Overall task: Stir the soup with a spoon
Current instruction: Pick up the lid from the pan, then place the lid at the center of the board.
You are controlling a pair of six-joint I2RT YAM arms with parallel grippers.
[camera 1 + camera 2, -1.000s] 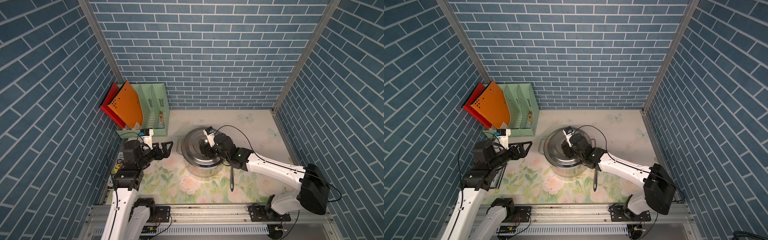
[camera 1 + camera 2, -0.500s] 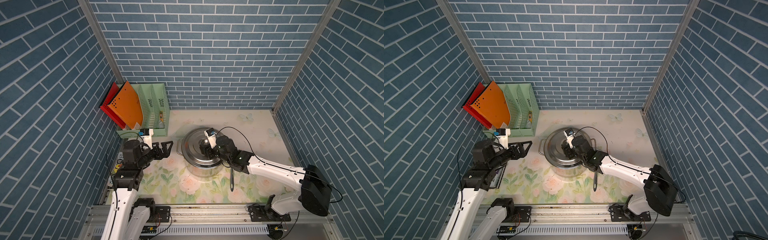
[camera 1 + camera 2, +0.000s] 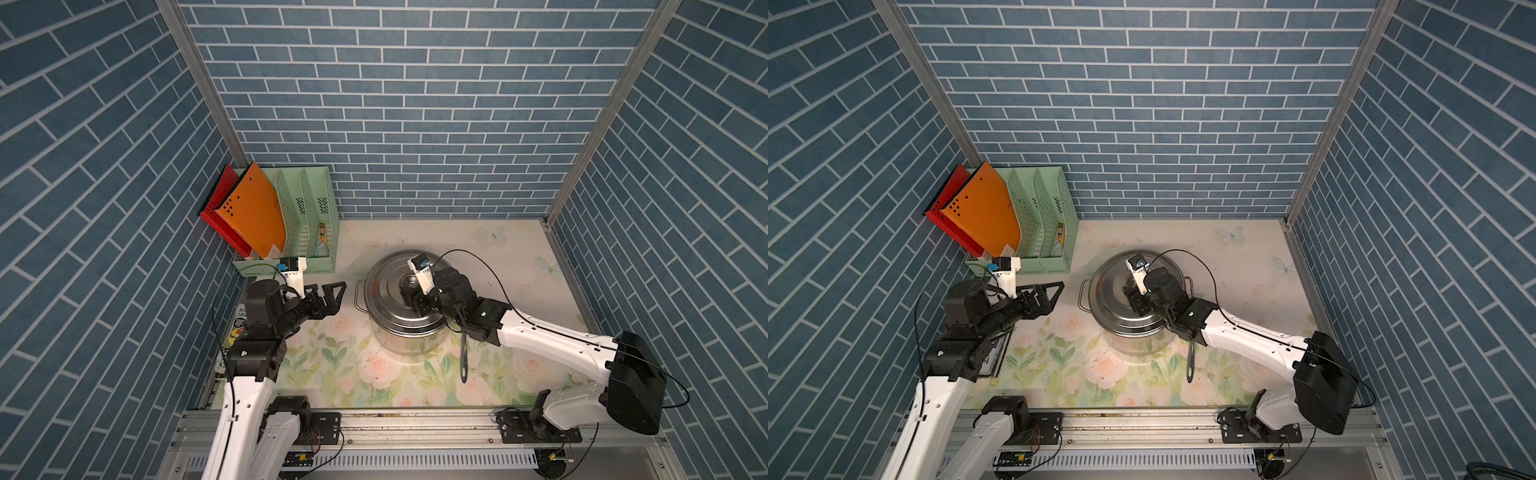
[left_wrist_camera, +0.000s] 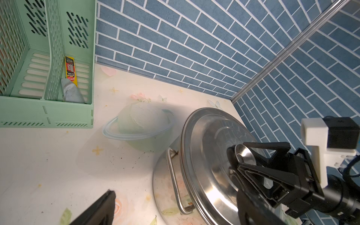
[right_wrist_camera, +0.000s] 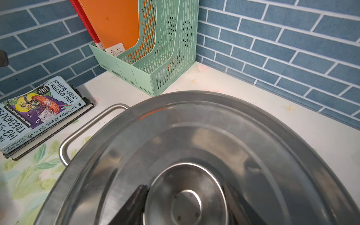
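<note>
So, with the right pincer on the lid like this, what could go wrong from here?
1. The right pincer holds the lid only by its small knob, and the lid sits tilted over the pot; it may slip or swing and bang the pot.
2. The spoon lies on the table close beside the pot, partly under the right arm; setting the lid down on that side could knock it away.
</note>
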